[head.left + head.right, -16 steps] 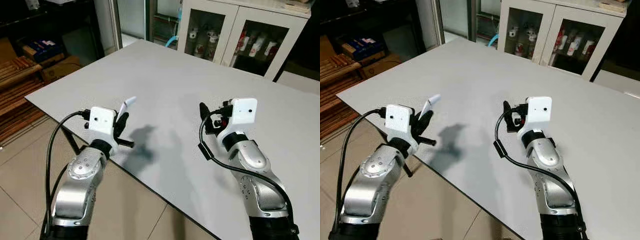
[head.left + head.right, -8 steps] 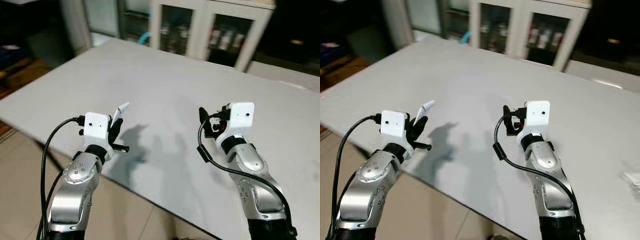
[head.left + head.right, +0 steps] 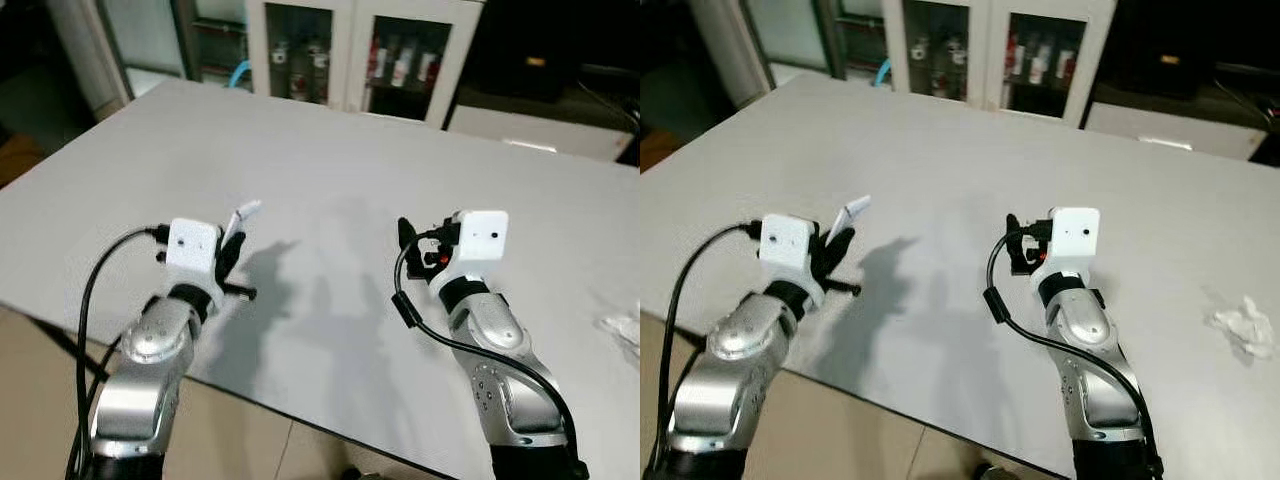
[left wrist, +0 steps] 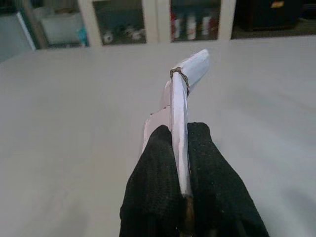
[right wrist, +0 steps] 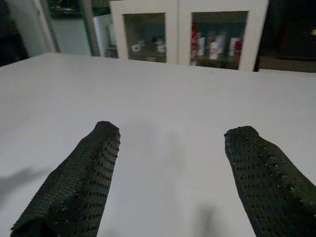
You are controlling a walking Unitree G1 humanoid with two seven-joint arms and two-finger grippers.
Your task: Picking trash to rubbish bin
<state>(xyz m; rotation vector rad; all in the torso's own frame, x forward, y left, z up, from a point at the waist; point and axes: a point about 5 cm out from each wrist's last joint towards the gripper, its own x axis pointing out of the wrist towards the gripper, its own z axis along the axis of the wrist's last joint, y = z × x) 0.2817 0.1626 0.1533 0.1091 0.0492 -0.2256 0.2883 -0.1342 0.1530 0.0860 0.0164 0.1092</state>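
pinching a white wrapper [image 4: 181, 106] between pressed-together fingers, the left gripper [image 3: 232, 252] hovers over the table's [image 3: 330, 140] near edge. the right gripper [image 5: 170, 180] hangs spread above the table, crumpled tissue [image 3: 1243, 322] well to its right.

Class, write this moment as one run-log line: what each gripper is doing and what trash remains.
left gripper: shut on white paper scrap | right gripper: open, empty, above table | crumpled tissue: lying on table at robot's right
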